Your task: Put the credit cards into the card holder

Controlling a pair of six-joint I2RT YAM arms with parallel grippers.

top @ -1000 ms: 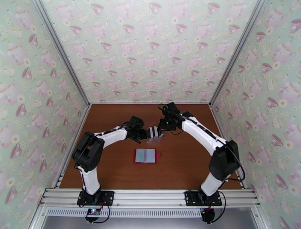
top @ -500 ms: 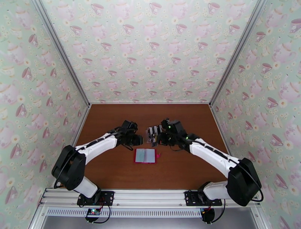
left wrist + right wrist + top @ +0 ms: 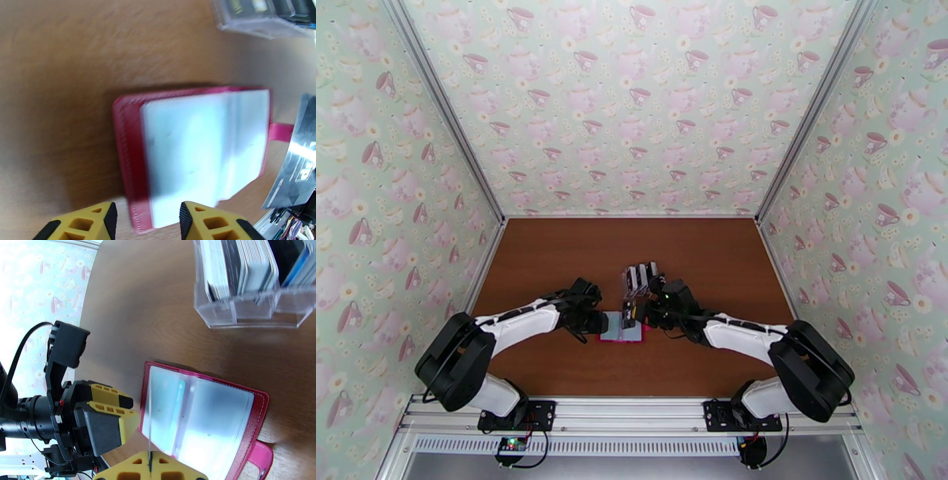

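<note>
The card holder (image 3: 626,335) lies open on the brown table, a red wallet with pale inner pockets (image 3: 197,150). My right gripper (image 3: 635,314) is shut on a dark credit card (image 3: 629,309) and holds it upright over the wallet's right half. In the right wrist view the card (image 3: 150,421) appears edge-on, rising from my right gripper (image 3: 150,465) over the card holder (image 3: 205,417). My left gripper (image 3: 600,322) stands open at the wallet's left edge, nothing between its fingers (image 3: 106,215). The held card (image 3: 294,165) shows at the right of the left wrist view.
A clear plastic slotted stand (image 3: 641,279) holding several more cards (image 3: 237,263) stands just behind the wallet. A pink snap tab (image 3: 258,455) sticks out of the wallet's right side. Patterned walls enclose the table on three sides.
Both arms have come toward the near edge, from the clear stand down to the wallet. The right gripper carried the card along. The left gripper now sits at the wallet's left edge.
</note>
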